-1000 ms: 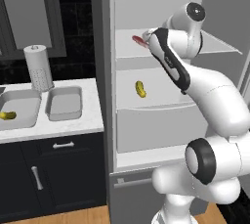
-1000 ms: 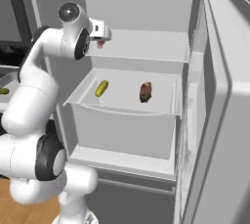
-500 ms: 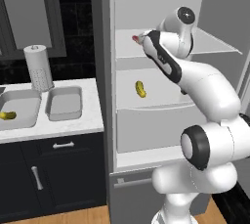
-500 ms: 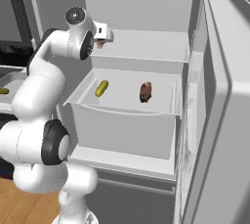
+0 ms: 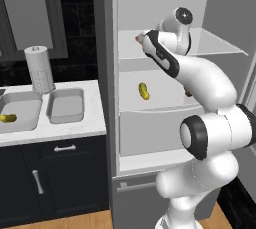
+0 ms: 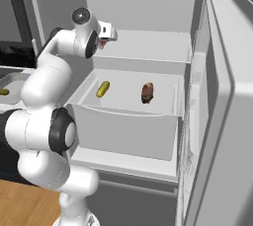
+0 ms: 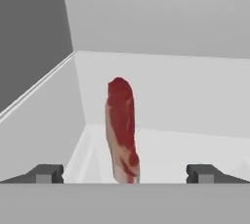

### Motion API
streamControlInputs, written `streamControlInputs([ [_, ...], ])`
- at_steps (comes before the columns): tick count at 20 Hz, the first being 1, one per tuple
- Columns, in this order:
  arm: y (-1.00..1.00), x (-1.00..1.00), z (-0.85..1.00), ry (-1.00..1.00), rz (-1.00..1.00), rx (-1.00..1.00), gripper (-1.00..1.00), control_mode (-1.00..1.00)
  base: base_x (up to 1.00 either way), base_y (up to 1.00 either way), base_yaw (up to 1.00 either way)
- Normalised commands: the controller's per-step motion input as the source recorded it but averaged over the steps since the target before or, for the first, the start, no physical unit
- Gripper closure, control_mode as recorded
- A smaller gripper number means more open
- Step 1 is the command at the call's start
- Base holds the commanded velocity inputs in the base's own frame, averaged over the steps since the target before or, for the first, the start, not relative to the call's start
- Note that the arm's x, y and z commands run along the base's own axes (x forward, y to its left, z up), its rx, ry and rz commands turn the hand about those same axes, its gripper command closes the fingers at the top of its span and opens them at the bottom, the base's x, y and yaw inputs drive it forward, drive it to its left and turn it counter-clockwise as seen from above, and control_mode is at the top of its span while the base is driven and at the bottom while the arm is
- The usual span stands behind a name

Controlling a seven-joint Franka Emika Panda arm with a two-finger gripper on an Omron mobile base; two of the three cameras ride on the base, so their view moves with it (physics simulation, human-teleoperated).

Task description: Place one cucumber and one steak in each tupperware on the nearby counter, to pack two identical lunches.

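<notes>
Jaws spread wide, the gripper (image 7: 124, 173) reaches into the fridge's upper shelf (image 6: 148, 47), the red-pink steak (image 7: 122, 130) standing between its fingertips (image 7: 46, 173), unpinched. Leftmost on the white tabletop (image 5: 75, 129), one tupperware (image 5: 20, 115) holds a cucumber (image 5: 7, 118); the second tupperware (image 5: 65, 105) sits beside it. On the fridge's lower shelf lie another cucumber (image 6: 103, 89) and, rightward, a darker steak (image 6: 147, 92).

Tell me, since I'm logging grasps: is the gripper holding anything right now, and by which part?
Nothing is held. The gripper is open, its fingertips wide apart on either side of the red-pink steak on the fridge shelf, not touching it.
</notes>
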Motion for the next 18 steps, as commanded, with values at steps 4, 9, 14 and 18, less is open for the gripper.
streamControlInputs([
  [4,0.12,0.15,0.00,0.00,0.00,0.00,-1.00,-1.00,0.00,0.00,0.00],
  [9,0.16,0.13,0.00,0.00,0.00,0.00,-1.00,-1.00,0.00,0.00,0.00],
  [14,0.08,0.13,-0.06,0.00,0.00,0.00,-1.00,-1.00,0.00,0.00,0.00],
  [18,0.00,0.07,-0.09,0.00,0.00,0.00,-1.00,-1.00,0.00,0.00,0.00],
])
